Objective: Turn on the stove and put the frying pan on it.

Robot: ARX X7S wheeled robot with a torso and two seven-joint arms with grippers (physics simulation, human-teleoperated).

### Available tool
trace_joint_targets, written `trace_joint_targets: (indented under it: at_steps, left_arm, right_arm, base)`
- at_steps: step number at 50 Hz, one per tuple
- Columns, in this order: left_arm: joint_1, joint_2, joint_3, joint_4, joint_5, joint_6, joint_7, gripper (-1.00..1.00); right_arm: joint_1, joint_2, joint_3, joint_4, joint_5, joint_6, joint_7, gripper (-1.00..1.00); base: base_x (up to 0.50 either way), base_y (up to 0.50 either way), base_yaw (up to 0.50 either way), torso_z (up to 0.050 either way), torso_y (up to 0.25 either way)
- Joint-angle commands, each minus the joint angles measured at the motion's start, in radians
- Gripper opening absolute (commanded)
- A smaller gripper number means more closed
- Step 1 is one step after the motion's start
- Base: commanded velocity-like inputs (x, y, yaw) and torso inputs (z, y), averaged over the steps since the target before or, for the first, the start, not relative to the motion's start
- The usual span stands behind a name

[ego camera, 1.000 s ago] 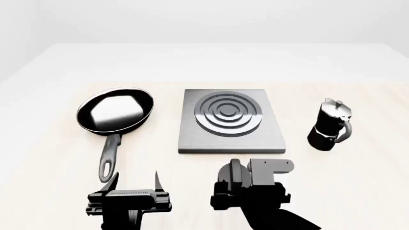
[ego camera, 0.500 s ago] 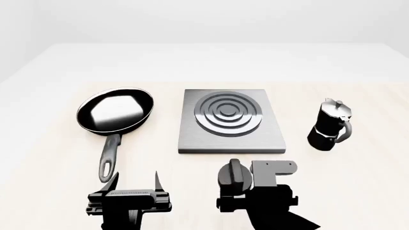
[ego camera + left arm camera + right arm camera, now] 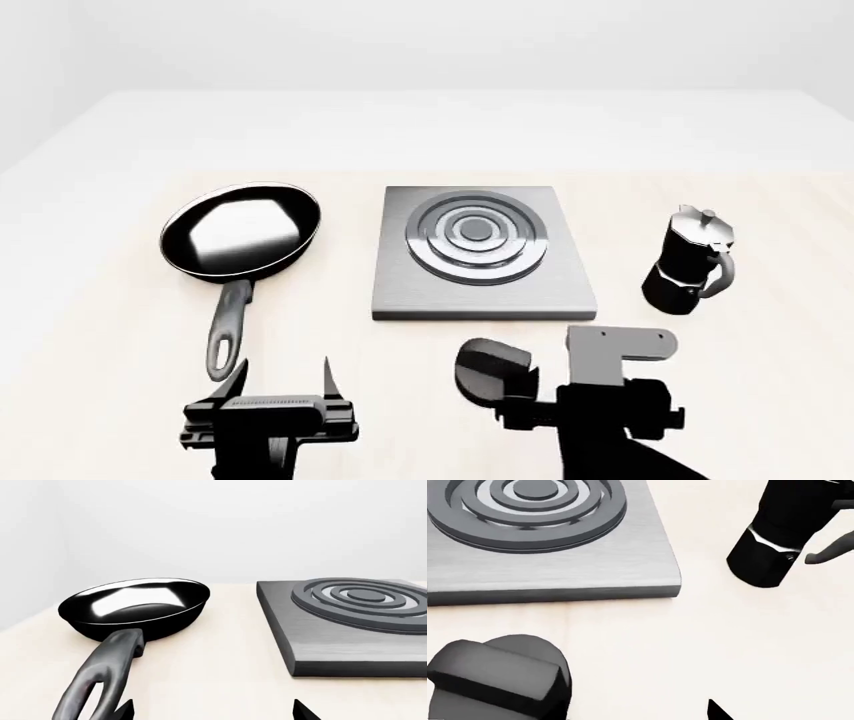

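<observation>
The frying pan (image 3: 240, 230) lies on the table left of the stove (image 3: 481, 290), its long handle (image 3: 224, 335) pointing toward me. The stove's round black knob (image 3: 491, 368) stands alone in front of the hotplate. My left gripper (image 3: 278, 378) is open just right of the handle's end, with nothing in it. In the left wrist view the pan (image 3: 133, 605) and its handle (image 3: 100, 675) are ahead, with the stove (image 3: 347, 630) beside them. My right gripper (image 3: 587, 390) is open and sits right of the knob. The knob (image 3: 494, 682) shows beside one jaw in the right wrist view.
A black moka pot (image 3: 687, 262) with a silver lid stands right of the stove, also seen in the right wrist view as the moka pot (image 3: 790, 530). The table's far edge (image 3: 427, 95) runs behind everything.
My right gripper has drawn off the knob and shifted to the right. The knob's ridge now sits at a different angle. The left arm and the pan have not moved.
</observation>
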State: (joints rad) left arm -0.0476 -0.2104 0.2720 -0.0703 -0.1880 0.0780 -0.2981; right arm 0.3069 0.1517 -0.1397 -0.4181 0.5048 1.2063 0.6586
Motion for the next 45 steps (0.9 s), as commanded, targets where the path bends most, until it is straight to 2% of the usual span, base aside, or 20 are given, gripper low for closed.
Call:
trace_joint_targets:
  at_steps: [1, 12, 16, 22, 32, 41, 45]
  left_arm:
    - [-0.005, -0.002, 0.004, -0.01, -0.005, 0.006, -0.002, 1.0]
    - [-0.001, -0.007, 0.009, 0.004, -0.008, -0.002, -0.009, 1.0]
    - [0.004, -0.01, 0.011, 0.017, -0.009, -0.009, -0.014, 1.0]
    - [0.003, -0.011, 0.012, 0.013, -0.012, -0.005, -0.014, 1.0]
    - [0.011, -0.017, 0.017, 0.04, -0.013, -0.02, -0.025, 1.0]
    - [0.004, -0.016, 0.022, 0.015, -0.013, 0.001, -0.023, 1.0]
    - [0.008, -0.018, 0.026, 0.016, -0.006, 0.009, -0.026, 1.0]
  right_arm:
    - [-0.013, 0.02, 0.026, -0.041, -0.028, 0.009, 0.066, 1.0]
    - [-0.043, 0.038, 0.047, -0.051, -0.094, -0.067, 0.137, 1.0]
    - [-0.069, 0.077, 0.013, -0.057, -0.179, -0.186, 0.176, 1.0]
    - [-0.098, 0.119, -0.027, -0.039, -0.244, -0.257, 0.199, 1.0]
    - [-0.21, 0.16, -0.032, 0.085, -0.318, -0.661, 0.159, 1.0]
    - [-0.253, 0.153, -0.027, 0.189, -0.362, -0.859, 0.166, 1.0]
    - [-0.281, 0.14, -0.014, 0.281, -0.386, -0.997, 0.189, 1.0]
  base:
    - [0.0, 0.0, 0.0, 0.0, 0.0]
    - [0.0, 0.0, 0.0, 0.0, 0.0]
    - [0.0, 0.0, 0.0, 0.0, 0.0]
    - [0.0, 0.0, 0.0, 0.0, 0.0]
    - [0.0, 0.0, 0.0, 0.0, 0.0]
    - [0.0, 0.0, 0.0, 0.0, 0.0]
    - [0.0, 0.0, 0.0, 0.0, 0.0]
